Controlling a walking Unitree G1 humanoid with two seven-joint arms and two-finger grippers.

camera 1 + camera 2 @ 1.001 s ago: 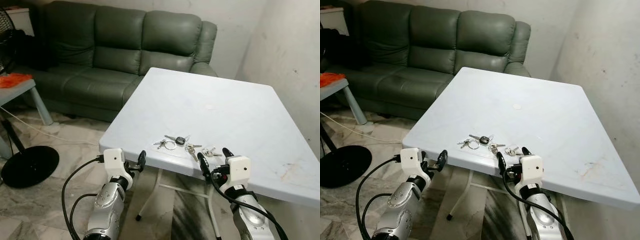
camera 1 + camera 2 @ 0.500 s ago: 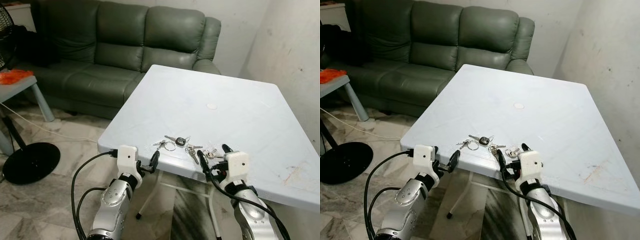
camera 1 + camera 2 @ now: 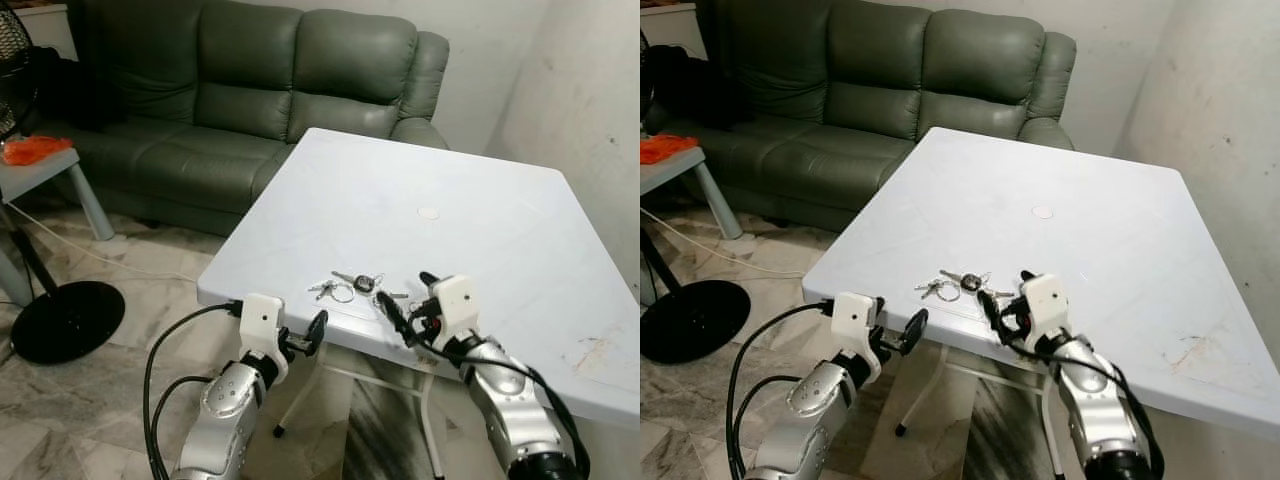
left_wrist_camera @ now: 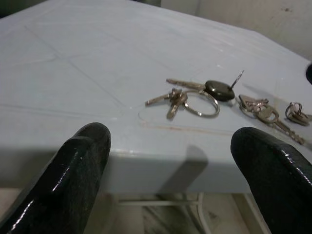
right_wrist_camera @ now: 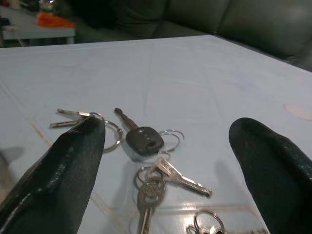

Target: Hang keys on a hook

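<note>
Here, right tool (image 3: 408, 303) spread wide over car key (image 5: 143, 139) and key rings near desk (image 3: 480, 230) edge for pickup; left tool (image 3: 310, 331) open, at rim.

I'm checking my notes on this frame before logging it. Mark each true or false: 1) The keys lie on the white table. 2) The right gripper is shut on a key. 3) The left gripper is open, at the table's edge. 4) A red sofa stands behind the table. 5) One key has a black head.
1) True: the keys lie on the table, near its front edge.
2) False: the right gripper is open, with the keys between and ahead of its fingers, untouched.
3) True: the left gripper is open, right at the edge.
4) False: the sofa is dark green.
5) True: the black-headed key lies among the silver ones.
</note>
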